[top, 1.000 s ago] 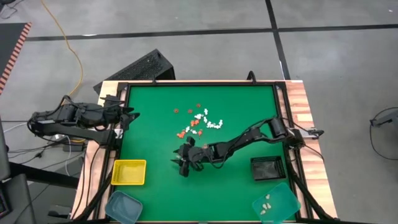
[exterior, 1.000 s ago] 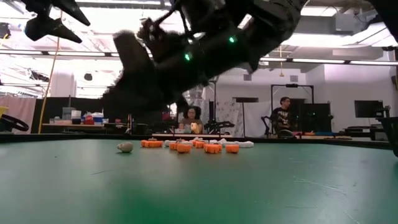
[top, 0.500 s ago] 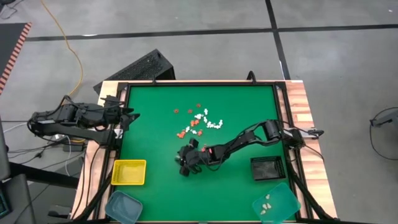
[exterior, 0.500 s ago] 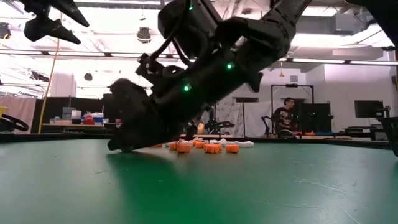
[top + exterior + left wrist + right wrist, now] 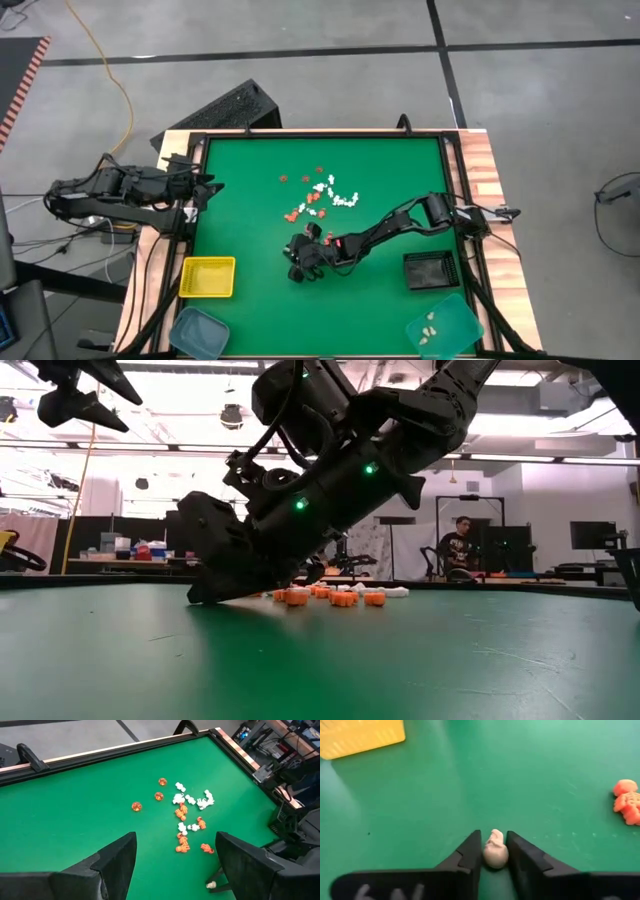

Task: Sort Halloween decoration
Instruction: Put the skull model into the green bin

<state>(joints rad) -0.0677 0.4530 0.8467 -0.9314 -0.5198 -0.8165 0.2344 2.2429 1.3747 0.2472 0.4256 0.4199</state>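
Observation:
The Halloween decoration trinkets, orange and white, lie scattered on the green mat's far middle and show in the low view and left wrist view. One cream trinket lies apart, nearer the front. My right gripper is down on the mat there, closing on it. In the low view the gripper hides the trinket. My left gripper waits open above the table's left edge. My right gripper is closing to pinch the cream trinket's two sides between its fingertips. The fingers slant down from the table's right side, their tips on the mat. The trinket rests on the mat between them.
A yellow tray and a teal tray stand at the front left. A black tray and a teal tray holding cream pieces stand at the front right. An orange trinket lies near the gripper.
My right gripper has sunk to the mat and tipped further downward. Its fingers have closed in around the cream trinket, which has stayed where it lay.

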